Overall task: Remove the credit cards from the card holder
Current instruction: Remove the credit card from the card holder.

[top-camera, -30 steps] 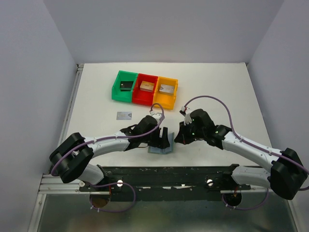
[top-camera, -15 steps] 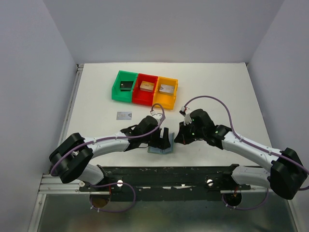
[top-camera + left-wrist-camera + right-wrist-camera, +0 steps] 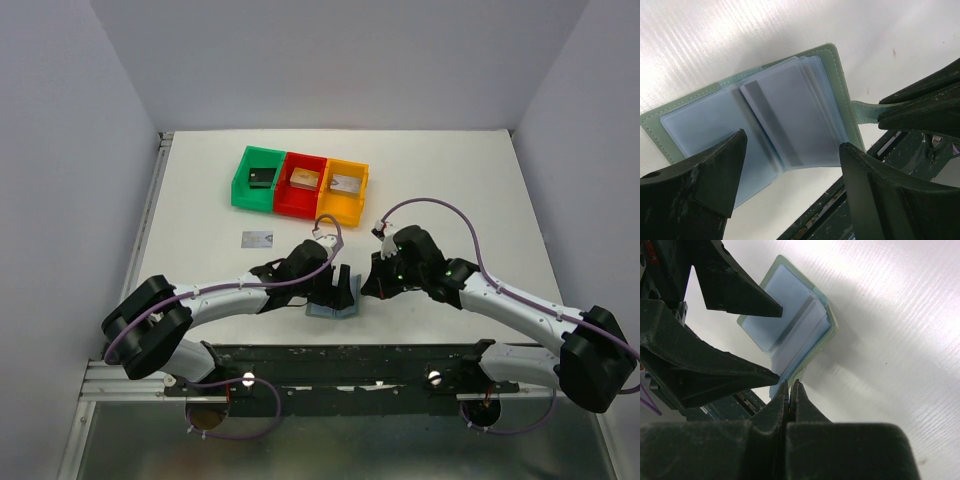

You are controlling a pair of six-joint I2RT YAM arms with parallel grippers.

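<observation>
The wallet (image 3: pixel 765 107) lay open. Over it hung the left gripper (image 3: pixel 791 141), jaws wide; the right gripper (image 3: pixel 791 385) pinched the wallet's tab (image 3: pixel 865 111).

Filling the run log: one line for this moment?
left gripper open over card holder | right gripper shut on tab | holder open | one card on table
</observation>
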